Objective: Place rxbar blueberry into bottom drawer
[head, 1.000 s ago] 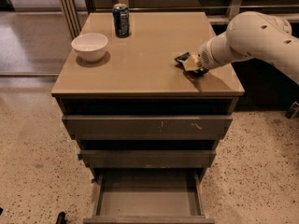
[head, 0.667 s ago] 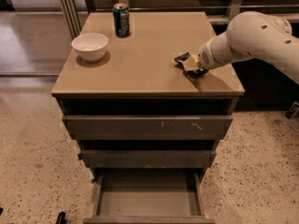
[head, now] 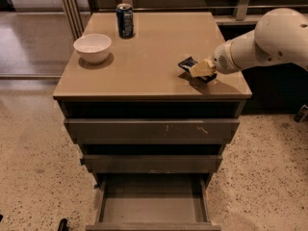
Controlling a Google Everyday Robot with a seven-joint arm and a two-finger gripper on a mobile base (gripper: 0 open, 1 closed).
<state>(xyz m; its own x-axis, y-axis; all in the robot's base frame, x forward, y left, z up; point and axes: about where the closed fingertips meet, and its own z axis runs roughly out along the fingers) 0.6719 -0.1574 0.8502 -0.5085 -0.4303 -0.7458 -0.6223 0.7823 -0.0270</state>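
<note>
The rxbar blueberry (head: 187,63), a small flat bar in a dark wrapper, is held in my gripper just above the right front corner of the cabinet top (head: 154,52). My gripper (head: 201,70) reaches in from the right on the white arm. It is closed on the bar and covers its middle. The bar's dark ends show on either side of the gripper. The bottom drawer (head: 153,210) is pulled out at the foot of the cabinet, and its flat grey floor is bare.
A white bowl (head: 92,47) stands at the left of the cabinet top and a blue soda can (head: 125,20) at the back. The two upper drawers (head: 151,129) are pushed in. Speckled floor surrounds the cabinet.
</note>
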